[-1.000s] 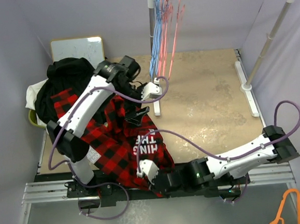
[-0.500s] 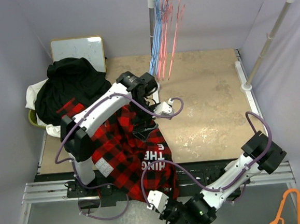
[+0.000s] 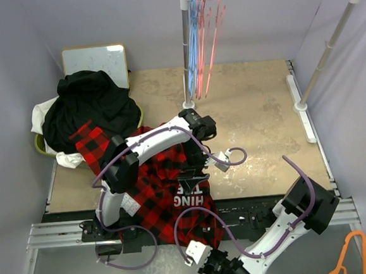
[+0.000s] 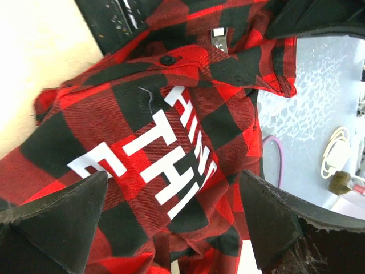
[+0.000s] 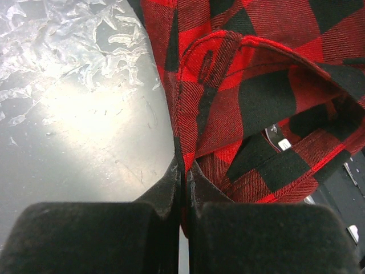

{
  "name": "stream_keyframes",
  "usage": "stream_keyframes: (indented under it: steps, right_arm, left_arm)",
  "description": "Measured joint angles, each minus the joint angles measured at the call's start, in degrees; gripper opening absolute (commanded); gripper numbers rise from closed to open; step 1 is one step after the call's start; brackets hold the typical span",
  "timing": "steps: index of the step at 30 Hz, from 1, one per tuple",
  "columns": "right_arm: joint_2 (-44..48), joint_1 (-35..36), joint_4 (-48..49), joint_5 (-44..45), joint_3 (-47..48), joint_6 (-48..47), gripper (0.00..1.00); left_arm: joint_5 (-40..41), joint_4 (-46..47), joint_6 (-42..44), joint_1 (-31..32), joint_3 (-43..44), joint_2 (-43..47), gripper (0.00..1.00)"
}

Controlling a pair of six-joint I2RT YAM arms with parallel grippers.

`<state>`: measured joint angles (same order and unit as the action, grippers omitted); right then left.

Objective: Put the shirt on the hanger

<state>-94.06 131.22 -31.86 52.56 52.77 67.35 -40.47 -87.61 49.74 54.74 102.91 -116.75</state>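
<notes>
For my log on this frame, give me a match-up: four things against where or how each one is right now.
1 left gripper
2 right gripper
3 black garment
4 orange hanger

A lying off the table, by its near right corner
B open over the shirt
C heaped at the table's far left
D shut on the shirt's edge

Pairs: 1-B, 2-D, 3-C, 4-A

Left arm: elbow bent, reaching forward and right, wrist pointing down.
Left gripper: jaws spread wide.
Right arm: angled back and left, forearm low.
Right gripper: 2 fingers pressed together, pinching the shirt edge.
</notes>
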Motion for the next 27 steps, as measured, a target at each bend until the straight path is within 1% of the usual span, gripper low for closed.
stream_keyframes:
  steps: [1,4,6,9,10,11,12,13,17,20,24,27]
  right_arm:
    - [-0.02,0.31,-0.72,0.57,0.09,0.81,0.00]
    - [-0.07,0.83,-2.38,1.55,0.15,2.64,0.00]
    - [-0.07,0.94,-2.78,2.05,0.17,3.28,0.00]
    - [-0.07,1.05,-3.30,2.54,0.28,4.13,0.00]
    - [-0.07,1.14,-3.56,2.75,0.37,4.33,0.00]
    - [-0.07,1.22,-3.69,3.10,0.39,4.55,0.00]
    - [-0.07,1.29,-3.87,3.39,0.44,4.74,0.00]
    - [-0.09,1.40,-4.13,3.61,0.52,5.05,0.00]
    - [-0.24,1.81,-6.01,4.63,0.98,7.76,0.00]
    - [-1.16,2.73,-11.54,6.75,2.16,15.69,0.00]
    - [-3.02,5.14,-23.93,10.27,3.93,31.98,0.00]
    - [-4.44,6.14,-32.17,13.07,4.52,39.89,0.00]
  left_arm:
    - [-0.09,-0.02,0.33,0.31,-0.74,-0.20,0.98]
    - [-0.22,-0.15,0.55,0.87,-2.75,-0.72,0.87]
    - [-0.22,0.07,0.63,0.98,-3.96,-1.03,0.73]
    - [0.00,0.81,0.26,1.07,-5.70,-1.07,0.49]
    - [0.02,1.25,0.22,1.07,-6.12,-1.07,0.40]
    - [0.13,1.53,-0.20,1.07,-6.36,-1.07,0.29]
    - [0.24,2.14,-0.68,1.05,-6.67,-1.05,0.13]
    - [0.42,2.86,-1.18,1.05,-6.95,-0.98,0.00]
    - [2.93,7.13,-4.33,1.07,-8.50,0.28,0.00]
    - [5.84,11.63,-7.76,1.07,-10.19,4.15,0.00]
    - [9.79,17.31,-13.14,0.83,-10.97,15.47,0.00]
    - [10.32,19.08,-16.17,-0.07,-10.97,24.61,0.00]
